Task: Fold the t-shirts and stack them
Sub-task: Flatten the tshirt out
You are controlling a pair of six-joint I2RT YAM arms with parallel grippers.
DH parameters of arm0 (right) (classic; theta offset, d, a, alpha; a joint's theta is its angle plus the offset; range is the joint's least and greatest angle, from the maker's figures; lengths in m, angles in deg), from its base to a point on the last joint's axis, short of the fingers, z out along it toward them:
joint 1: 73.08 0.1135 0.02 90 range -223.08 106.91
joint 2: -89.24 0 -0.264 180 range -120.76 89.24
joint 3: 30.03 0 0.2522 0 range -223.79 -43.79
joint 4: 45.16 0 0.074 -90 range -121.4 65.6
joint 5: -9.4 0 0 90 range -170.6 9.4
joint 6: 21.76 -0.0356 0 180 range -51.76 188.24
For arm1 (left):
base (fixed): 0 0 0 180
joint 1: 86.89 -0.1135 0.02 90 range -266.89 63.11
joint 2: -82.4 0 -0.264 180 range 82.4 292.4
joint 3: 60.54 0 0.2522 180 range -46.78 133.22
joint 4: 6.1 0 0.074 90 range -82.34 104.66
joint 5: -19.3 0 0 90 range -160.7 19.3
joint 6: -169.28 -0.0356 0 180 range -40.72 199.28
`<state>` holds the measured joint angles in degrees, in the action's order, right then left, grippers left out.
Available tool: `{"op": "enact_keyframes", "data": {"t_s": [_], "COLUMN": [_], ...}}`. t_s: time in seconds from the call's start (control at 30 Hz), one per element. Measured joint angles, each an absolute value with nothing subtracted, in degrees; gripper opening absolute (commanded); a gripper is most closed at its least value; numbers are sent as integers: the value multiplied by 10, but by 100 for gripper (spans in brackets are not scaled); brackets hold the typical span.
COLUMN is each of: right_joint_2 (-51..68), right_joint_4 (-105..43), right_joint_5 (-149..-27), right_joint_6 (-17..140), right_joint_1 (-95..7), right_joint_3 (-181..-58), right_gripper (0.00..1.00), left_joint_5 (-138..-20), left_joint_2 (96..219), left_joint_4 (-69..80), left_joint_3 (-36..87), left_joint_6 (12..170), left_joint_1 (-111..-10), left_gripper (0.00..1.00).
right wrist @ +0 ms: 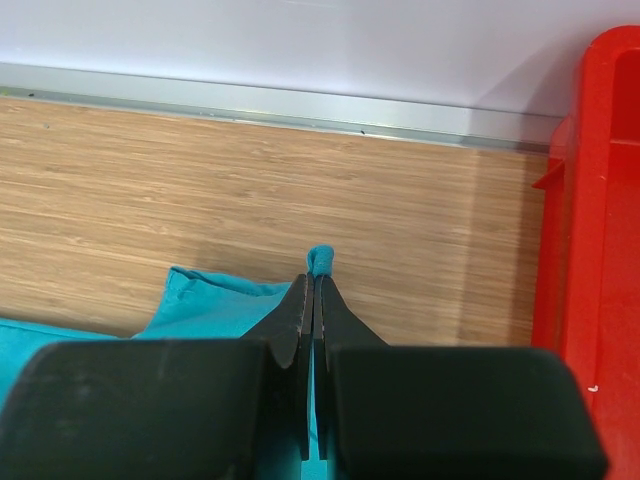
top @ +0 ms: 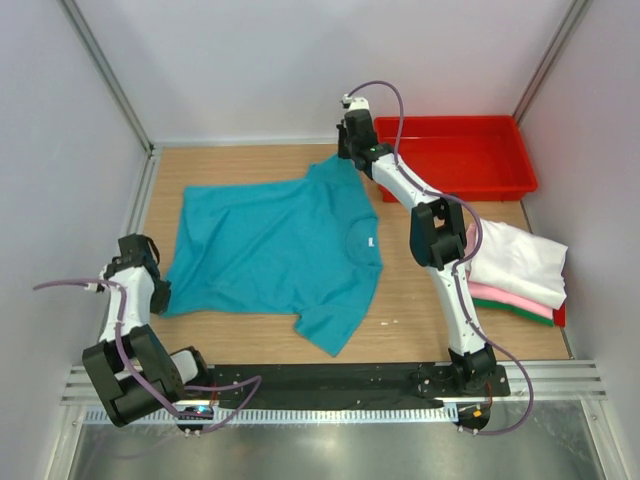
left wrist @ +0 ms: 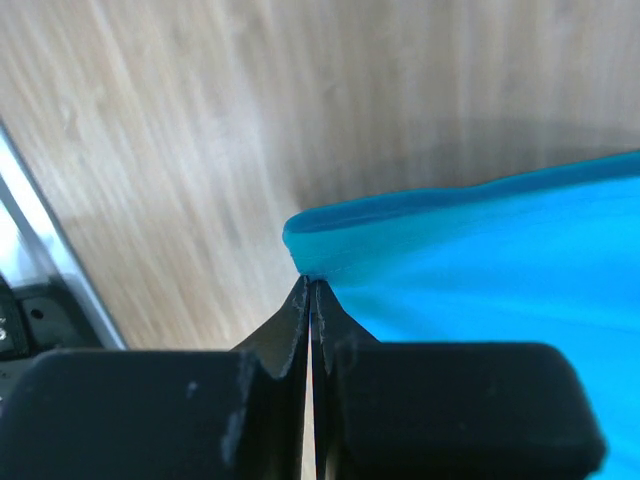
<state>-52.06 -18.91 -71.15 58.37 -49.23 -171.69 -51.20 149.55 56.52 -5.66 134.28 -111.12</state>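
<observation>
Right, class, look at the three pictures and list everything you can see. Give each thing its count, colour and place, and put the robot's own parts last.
t-shirt: one, teal with a small white neck label, spread flat on the middle of the table.
folded shirts: three, white on pink on green, stacked at the table's right edge.
tray: one, red, far right corner.
table: one, light wood, under everything.
arms: two, white and black, left arm and right arm, bolted at the near edge.
left claw: one, black, shut on the t-shirt's near left hem corner.
right claw: one, black, shut on the t-shirt's far sleeve, beside the tray.
</observation>
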Motion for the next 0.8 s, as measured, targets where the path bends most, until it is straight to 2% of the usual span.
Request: {"op": "enact_keyframes", "data": {"t_s": [0.03,0.07,0.13,0.17,0.27,0.37,0.47,0.6,0.8], "right_joint_2": [-521,-521,-521,-521,-521,-521,-521,-521,-521], "right_joint_4": [-189,-189,-189,-187,-187,-180,-175,-170,-160], "right_joint_5": [-712,-712,-715,-717,-723,-731,-736,-741,-745], "right_joint_6": [584,584,584,584,581,579,578,578,573], "right_joint_1": [-492,-492,-492,-492,-492,-492,-492,-492,-493], "right_joint_3": [-1716,-1715,-1714,-1714,-1714,-1714,-1714,-1714,-1714], "right_gripper": [1,1,1,1,1,1,1,1,1], "left_joint_5": [-512,-512,-512,-511,-507,-505,-505,-543,-590], "left_joint_2": [1492,1491,1491,1491,1490,1494,1518,1579,1762], "left_joint_4": [568,572,581,587,593,600,585,480,355], "left_joint_3": [-67,-78,-91,-94,-94,-66,8,109,258], "left_joint_6": [1346,1349,1354,1357,1363,1360,1331,1275,1203], "left_joint_1": [-1113,-1114,-1116,-1116,-1119,-1120,-1121,-1111,-1027], "left_gripper": [0,7,25,45,68,74,75,78,78]}}
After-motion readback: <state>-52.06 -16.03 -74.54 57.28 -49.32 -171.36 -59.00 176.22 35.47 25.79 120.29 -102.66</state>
